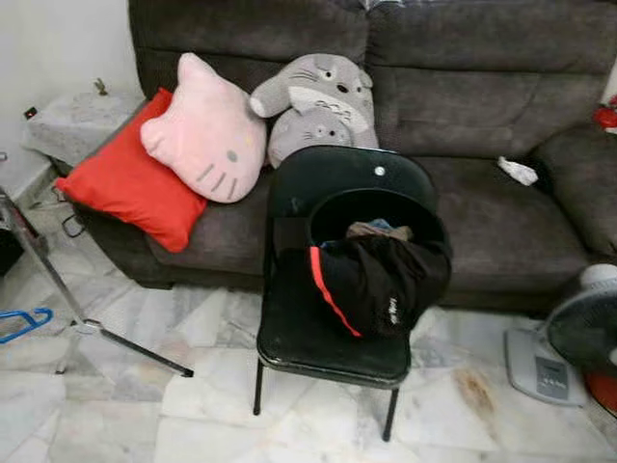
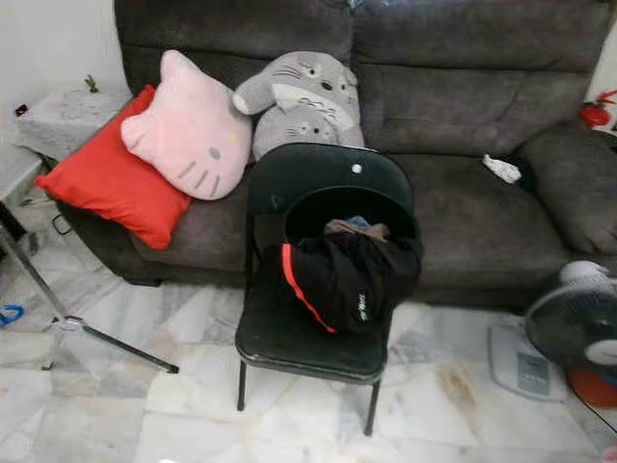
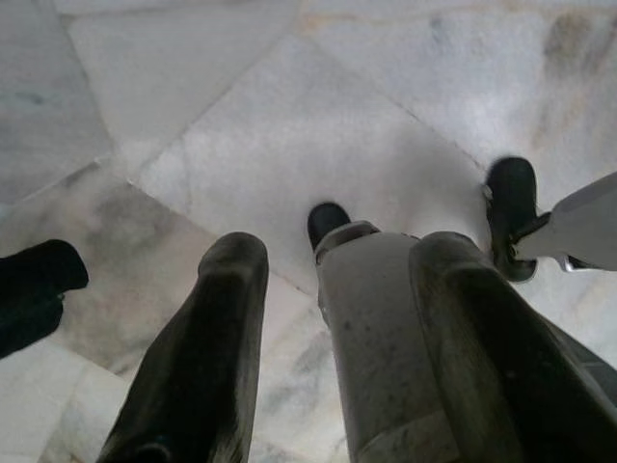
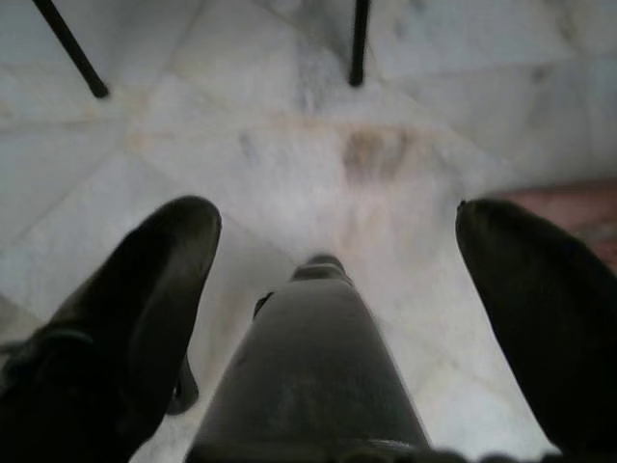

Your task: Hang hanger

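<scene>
- Standing on pale veined marble floor [image 1: 125, 405] tiles, a black folding chair [image 1: 333, 289] with thin metal legs faces the camera, its glossy curved back close to a dark grey fabric sofa [image 1: 482, 116]
- Out of a round black basket on the chair's seat hangs a soft black jacket [image 1: 381, 275] with a red stripe down one edge and a bit of brown cloth showing at the top
- Against the sofa's left end lean a square red cushion [image 1: 130, 183], a pink cat-face pillow [image 1: 207, 135] with whisker marks, and a rounded grey-and-white plush toy [image 1: 318, 101]
- A small crumpled white scrap [image 1: 519, 171] rests on the right seat cushion
- A blue plastic hanger [image 1: 21, 323], the task's thing, lies on the floor at the far left, near the slanted metal legs of a stand [image 1: 87, 323]
- A floor fan [image 1: 578, 342] with a round wire cage and grey base sits at the right edge
- The left gripper [image 3: 337, 280] hangs over the tiles, its two black fingers set apart and holding nothing
- The right gripper [image 4: 337, 241] hangs over the floor near the chair legs, fingers spread wide and empty
</scene>
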Motion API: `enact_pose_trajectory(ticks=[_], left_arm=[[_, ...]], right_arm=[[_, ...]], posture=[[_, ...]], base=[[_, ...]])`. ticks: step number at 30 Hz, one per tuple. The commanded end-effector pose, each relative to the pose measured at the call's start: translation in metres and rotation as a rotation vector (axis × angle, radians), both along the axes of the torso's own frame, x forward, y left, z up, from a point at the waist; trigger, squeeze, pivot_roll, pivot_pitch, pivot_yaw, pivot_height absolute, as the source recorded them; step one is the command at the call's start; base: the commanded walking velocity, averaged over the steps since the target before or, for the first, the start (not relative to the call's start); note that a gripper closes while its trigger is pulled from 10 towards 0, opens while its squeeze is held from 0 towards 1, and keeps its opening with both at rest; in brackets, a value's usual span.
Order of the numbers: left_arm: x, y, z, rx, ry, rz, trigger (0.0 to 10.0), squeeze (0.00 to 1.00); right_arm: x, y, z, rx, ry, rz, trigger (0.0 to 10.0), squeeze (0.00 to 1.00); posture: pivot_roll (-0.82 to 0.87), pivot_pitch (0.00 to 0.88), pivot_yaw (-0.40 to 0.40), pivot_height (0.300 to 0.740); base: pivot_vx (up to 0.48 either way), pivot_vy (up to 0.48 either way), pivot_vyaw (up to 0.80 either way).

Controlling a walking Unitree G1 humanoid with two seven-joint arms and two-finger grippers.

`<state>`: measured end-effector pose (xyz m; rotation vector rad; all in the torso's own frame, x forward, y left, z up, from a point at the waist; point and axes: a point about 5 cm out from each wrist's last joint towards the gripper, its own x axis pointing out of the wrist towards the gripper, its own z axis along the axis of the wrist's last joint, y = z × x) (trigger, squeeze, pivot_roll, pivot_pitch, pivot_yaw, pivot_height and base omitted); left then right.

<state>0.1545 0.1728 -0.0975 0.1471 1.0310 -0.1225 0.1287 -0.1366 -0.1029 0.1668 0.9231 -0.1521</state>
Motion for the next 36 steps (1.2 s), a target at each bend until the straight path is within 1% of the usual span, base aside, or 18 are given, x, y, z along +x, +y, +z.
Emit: enact_pose_trajectory(ticks=[1, 5, 14, 17, 19, 21, 22, 23, 24, 25, 26, 27, 29, 30, 31, 32, 33, 36], left_arm=[[-0.008, -0.007, -0.004, -0.025, 0.038, 0.003, 10.0, 0.00], [-0.009, -0.009, -0.004, -0.029, 0.038, 0.007, 10.0, 0.00], [-0.009, -0.009, -0.004, -0.032, 0.036, 0.007, 10.0, 0.00], [-0.009, -0.009, -0.004, -0.033, 0.035, 0.009, 10.0, 0.00], [-0.009, -0.008, -0.004, -0.032, 0.033, 0.010, 10.0, 0.00], [-0.009, -0.005, -0.004, -0.028, 0.028, 0.013, 10.0, 0.00], [-0.008, -0.001, -0.003, -0.020, 0.021, 0.015, 10.0, 0.00], [-0.007, 0.000, -0.003, -0.018, 0.017, 0.017, 10.0, 0.00], [-0.007, 0.002, -0.002, -0.019, 0.010, 0.025, 10.0, 0.00], [-0.004, 0.004, -0.001, -0.016, -0.008, 0.023, 10.0, 0.00], [-0.001, 0.006, 0.001, -0.016, -0.029, 0.023, 10.0, 0.00], [0.004, 0.007, 0.003, -0.021, -0.056, 0.031, 10.0, 0.00], [0.012, 0.009, 0.008, -0.026, -0.103, 0.038, 10.0, 0.00], [0.021, 0.016, 0.013, -0.027, -0.147, 0.042, 10.0, 0.00], [0.038, 0.031, 0.025, -0.030, -0.223, 0.048, 10.0, 0.00], [0.038, 0.031, 0.025, -0.030, -0.223, 0.048, 10.0, 0.00], [0.051, 0.042, 0.036, -0.039, -0.275, 0.053, 10.0, 0.00], [0.066, 0.047, 0.047, -0.049, -0.345, 0.042, 10.0, 0.00]], right_arm=[[-0.023, 0.016, -0.007, 0.048, 0.086, -0.012, 10.0, 0.00], [-0.022, 0.016, -0.007, 0.047, 0.076, -0.002, 10.0, 0.00], [-0.021, 0.015, -0.006, 0.042, 0.062, -0.011, 10.0, 0.00], [-0.020, 0.014, -0.005, 0.033, 0.029, -0.035, 10.0, 0.00], [-0.017, 0.013, -0.002, 0.025, -0.014, -0.056, 10.0, 0.00], [-0.016, 0.012, -0.001, 0.012, -0.040, -0.070, 10.0, 0.00], [-0.014, 0.010, 0.001, 0.006, -0.073, -0.087, 10.0, 0.00], [0.018, -0.006, 0.014, -0.026, -0.190, -0.102, 10.0, 0.00], [0.060, -0.026, 0.036, -0.069, -0.343, -0.111, 10.0, 0.00], [0.091, -0.040, 0.058, -0.090, -0.472, -0.122, 10.0, 0.00], [0.109, -0.048, 0.074, -0.098, -0.562, -0.129, 10.0, 0.00], [0.115, -0.051, 0.082, -0.101, -0.610, -0.132, 10.0, 0.00], [0.117, -0.052, 0.086, -0.106, -0.644, -0.134, 10.0, 0.00], [0.117, -0.054, 0.087, -0.111, -0.654, -0.136, 10.0, 0.00], [0.115, -0.056, 0.088, -0.117, -0.664, -0.139, 10.0, 0.00], [0.115, -0.056, 0.088, -0.117, -0.664, -0.139, 10.0, 0.00], [0.113, -0.058, 0.087, -0.120, -0.666, -0.140, 10.0, 0.00], [0.110, -0.059, 0.084, -0.120, -0.659, -0.134, 10.0, 0.00]], posture=[[0.01, 0.101, -0.016, 0.740], [0.01, 0.101, -0.018, 0.740], [0.01, 0.103, -0.018, 0.740], [0.01, 0.104, -0.018, 0.740], [0.00, 0.106, -0.019, 0.740], [0.00, 0.105, -0.020, 0.740], [0.00, 0.105, -0.020, 0.740], [-0.01, 0.106, -0.020, 0.740], [-0.01, 0.106, -0.020, 0.740], [-0.02, 0.107, -0.020, 0.740], [-0.02, 0.107, -0.020, 0.740], [-0.03, 0.108, -0.022, 0.740], [-0.03, 0.107, -0.022, 0.740], [-0.03, 0.107, -0.023, 0.740], [-0.04, 0.107, -0.023, 0.740], [-0.04, 0.107, -0.023, 0.740], [-0.03, 0.106, -0.024, 0.740], [-0.03, 0.102, -0.024, 0.740]], base=[[0.300, 0.000, 0.00], [0.068, 0.000, 0.00], [0.000, 0.000, 0.00], [0.000, 0.000, 0.00], [0.000, 0.000, 0.00], [0.000, 0.000, 0.00], [0.000, 0.000, 0.00], [0.000, 0.000, 0.00], [0.000, 0.000, 0.00], [0.000, 0.000, 0.00], [0.000, 0.000, 0.00], [0.000, 0.000, 0.00], [0.000, 0.000, 0.00], [0.000, 0.000, 0.00], [0.000, 0.000, 0.00], [0.000, 0.000, 0.00], [0.000, 0.000, 0.00], [0.000, 0.000, 0.00]])
